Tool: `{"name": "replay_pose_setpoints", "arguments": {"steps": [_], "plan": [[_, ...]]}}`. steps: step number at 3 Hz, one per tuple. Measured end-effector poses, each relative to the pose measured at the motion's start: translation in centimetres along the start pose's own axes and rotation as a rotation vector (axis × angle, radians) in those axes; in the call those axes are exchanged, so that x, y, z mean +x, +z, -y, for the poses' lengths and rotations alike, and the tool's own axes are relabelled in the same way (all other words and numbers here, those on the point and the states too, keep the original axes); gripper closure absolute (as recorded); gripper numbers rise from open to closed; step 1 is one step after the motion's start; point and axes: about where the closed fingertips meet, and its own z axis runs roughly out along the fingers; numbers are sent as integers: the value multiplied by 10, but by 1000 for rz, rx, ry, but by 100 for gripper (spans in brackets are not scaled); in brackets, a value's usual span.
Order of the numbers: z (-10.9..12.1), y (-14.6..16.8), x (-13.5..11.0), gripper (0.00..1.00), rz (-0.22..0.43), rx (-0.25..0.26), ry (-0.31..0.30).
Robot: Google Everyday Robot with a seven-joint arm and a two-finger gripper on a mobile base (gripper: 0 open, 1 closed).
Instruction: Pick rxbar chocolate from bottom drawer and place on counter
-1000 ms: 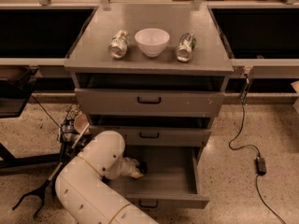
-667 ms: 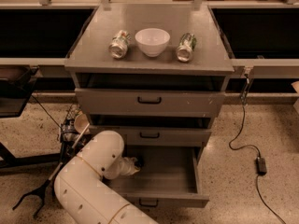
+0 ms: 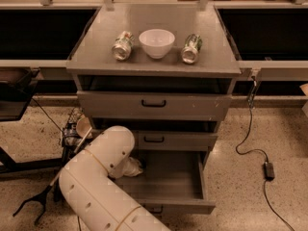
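Counter [image 3: 159, 20]: top centre of the frame, carrying the dishes.
Arm [image 3: 96, 182]: white, rising from the lower left.
Bottom drawer [image 3: 175, 179]: pulled open, lower centre.
Bowl [image 3: 157, 42]: white, upright, between two cans [image 3: 122, 45] lying on their sides.
Gripper [image 3: 130, 167]: inside the bottom drawer's left side; cannot tell whether it grips anything.
Rxbar chocolate: cannot be made out in the drawer.
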Motion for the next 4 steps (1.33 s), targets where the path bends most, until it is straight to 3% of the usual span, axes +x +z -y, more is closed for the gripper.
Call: {"name": "replay_pose_setpoints", "arguments": {"steps": [2, 4], "plan": [[0, -32, 32, 100, 71, -44, 77], [-6, -97, 90, 100, 112, -81, 152]]}}
